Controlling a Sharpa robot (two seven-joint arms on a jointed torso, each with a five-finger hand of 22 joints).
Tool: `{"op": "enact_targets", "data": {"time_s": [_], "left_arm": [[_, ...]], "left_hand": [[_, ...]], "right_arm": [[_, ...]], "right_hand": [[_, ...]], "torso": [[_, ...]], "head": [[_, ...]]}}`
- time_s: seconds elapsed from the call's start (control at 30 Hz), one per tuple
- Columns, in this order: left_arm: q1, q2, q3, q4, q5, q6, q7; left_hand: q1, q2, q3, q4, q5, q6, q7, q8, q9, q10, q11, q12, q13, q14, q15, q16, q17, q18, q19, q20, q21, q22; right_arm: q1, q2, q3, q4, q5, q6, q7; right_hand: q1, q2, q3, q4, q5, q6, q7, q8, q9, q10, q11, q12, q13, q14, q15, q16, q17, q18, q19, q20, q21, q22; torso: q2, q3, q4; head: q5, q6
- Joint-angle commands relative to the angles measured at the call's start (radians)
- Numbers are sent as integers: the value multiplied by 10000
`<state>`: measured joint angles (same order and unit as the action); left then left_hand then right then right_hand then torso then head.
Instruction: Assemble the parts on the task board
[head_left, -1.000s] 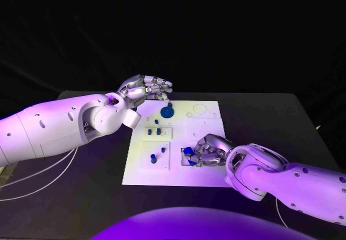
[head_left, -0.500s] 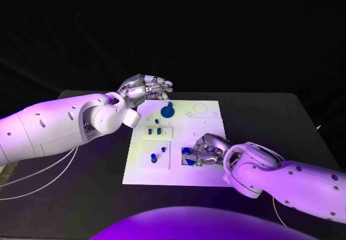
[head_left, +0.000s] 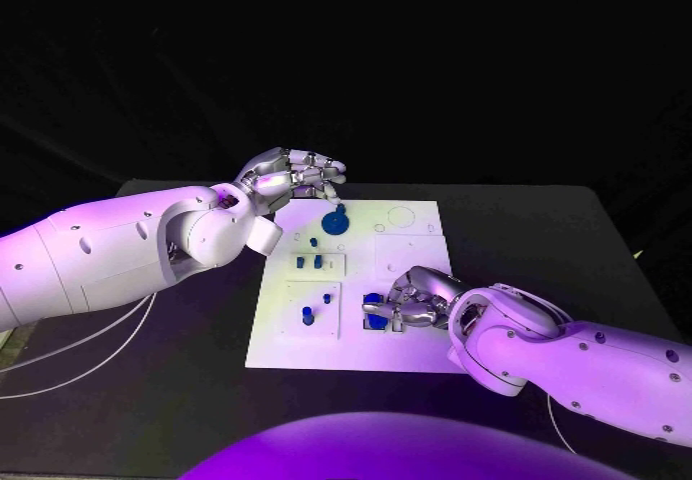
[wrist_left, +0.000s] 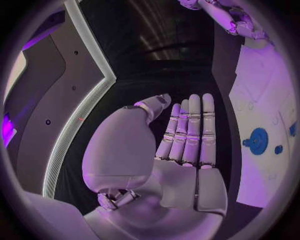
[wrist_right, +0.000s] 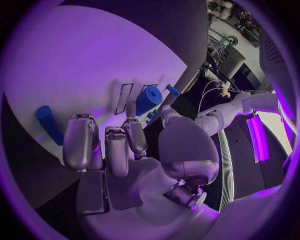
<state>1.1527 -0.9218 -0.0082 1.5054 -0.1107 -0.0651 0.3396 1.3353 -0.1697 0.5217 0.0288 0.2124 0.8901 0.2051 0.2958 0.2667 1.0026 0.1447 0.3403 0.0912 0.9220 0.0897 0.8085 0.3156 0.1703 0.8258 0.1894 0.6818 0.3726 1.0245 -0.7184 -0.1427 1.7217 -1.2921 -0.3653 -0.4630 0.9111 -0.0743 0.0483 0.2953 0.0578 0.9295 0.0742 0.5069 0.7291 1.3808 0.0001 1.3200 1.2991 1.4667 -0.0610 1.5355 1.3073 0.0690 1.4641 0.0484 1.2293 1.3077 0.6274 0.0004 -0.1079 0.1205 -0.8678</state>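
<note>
Fingers of the right hand (head_left: 407, 303) curl at the task board (head_left: 411, 262)'s five o'clock corner, seemingly pinching a blue part (wrist_right: 149, 99) to seat it, while the left hand (head_left: 293, 176), flat and empty, waits at eleven o'clock.

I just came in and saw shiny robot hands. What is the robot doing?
It is fitting small blue parts into a white task board. Its right hand is over the board's near side, fingers around a blue part. Its left hand hovers over the far edge, by a round blue part, holding nothing.
</note>
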Motion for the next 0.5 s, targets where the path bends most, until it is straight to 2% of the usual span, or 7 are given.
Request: {"op": "enact_targets", "data": {"time_s": [0.03, 0.13, 0.23, 0.33, 0.37, 0.43, 0.5], "left_arm": [[3, 6, 6, 23, -26, 153, 43], [3, -4, 6, 24, -26, 155, 40], [3, -19, 6, 25, -26, 153, 36], [3, -32, 6, 26, -26, 152, 33], [3, -34, 6, 27, -27, 154, 32], [3, -36, 6, 26, -27, 155, 30], [3, -37, 6, 25, -27, 158, 27]], "left_hand": [[10, 81, 15, 41, 53, -66, -24, -27, 13, -74, -7, 45, 16, -63, -19, 64, 17, 102, 15, 20, -57, -12], [10, 81, 15, 41, 53, -66, -24, -27, 13, -74, -7, 45, 16, -63, -19, 64, 17, 102, 15, 20, -57, -12], [10, 81, 15, 41, 53, -66, -24, -27, 13, -74, -7, 45, 16, -63, -19, 64, 17, 102, 15, 20, -57, -12], [10, 81, 15, 41, 53, -66, -24, -27, 13, -74, -7, 45, 16, -63, -19, 64, 17, 102, 15, 20, -57, -12], [10, 81, 15, 41, 53, -66, -24, -27, 13, -74, -7, 45, 16, -63, -19, 64, 17, 102, 15, 20, -57, -12], [12, 91, 23, 42, 52, -72, -22, -26, 17, -81, -5, 50, 19, -68, -18, 67, 19, 102, 19, 20, -63, -14], [12, 91, 23, 42, 52, -72, -22, -26, 17, -81, -5, 50, 19, -68, -18, 67, 19, 102, 19, 20, -63, -14]], "right_arm": [[-11, -96, 1, 118, -266, -248, 116], [-12, -269, 1, 289, -302, -368, 233], [-12, -490, 1, 496, -319, -437, 380], [-12, -725, 1, 743, -306, -435, 576], [-12, -777, 1, 802, -296, -424, 620], [-12, -880, 1, 914, -268, -383, 707], [-12, -969, 1, 992, -240, -345, 769]], "right_hand": [[151, 223, -127, -28, 70, -86, -15, 65, 21, -53, 3, -23, 35, 820, -29, -31, 1545, -47, 130, -50, 5, 1682], [506, 378, -276, -32, 379, -60, -32, 91, 32, 14, -11, 34, 118, 828, -41, -22, 1574, -58, 158, -58, 55, 1711], [1002, 492, -398, -47, 871, -52, -46, 95, 30, 57, -24, 62, 175, 835, -53, -14, 1602, -66, 179, -70, 83, 1736], [1716, 566, -437, -83, 1091, -29, -69, 96, 17, 131, -44, 131, 273, 840, -68, -7, 1626, -73, 198, -88, 112, 1764], [2002, 593, -403, -120, 1130, -27, -75, 87, 7, 158, -52, 159, 310, 841, -79, -6, 1631, -75, 202, -92, 112, 1770], [2515, 686, -278, -112, 824, -15, -82, 53, -33, 184, -60, 176, 348, 846, -84, 2, 1656, -77, 209, -100, 113, 1784], [2708, 723, -206, -122, 746, -3, -86, 39, -50, 219, -65, 216, 396, 851, -88, 9, 1677, -81, 216, -102, 127, 1793]], "torso": [[-1, 5, -1], [2, 7, 7], [-2, 5, -8], [-7, 2, -22], [-5, 1, -22], [-6, 5, -21], [-4, 7, -16]], "head": [[2, 1], [17, -8], [38, -21], [59, -31], [61, -33], [61, -34], [60, -36]]}}
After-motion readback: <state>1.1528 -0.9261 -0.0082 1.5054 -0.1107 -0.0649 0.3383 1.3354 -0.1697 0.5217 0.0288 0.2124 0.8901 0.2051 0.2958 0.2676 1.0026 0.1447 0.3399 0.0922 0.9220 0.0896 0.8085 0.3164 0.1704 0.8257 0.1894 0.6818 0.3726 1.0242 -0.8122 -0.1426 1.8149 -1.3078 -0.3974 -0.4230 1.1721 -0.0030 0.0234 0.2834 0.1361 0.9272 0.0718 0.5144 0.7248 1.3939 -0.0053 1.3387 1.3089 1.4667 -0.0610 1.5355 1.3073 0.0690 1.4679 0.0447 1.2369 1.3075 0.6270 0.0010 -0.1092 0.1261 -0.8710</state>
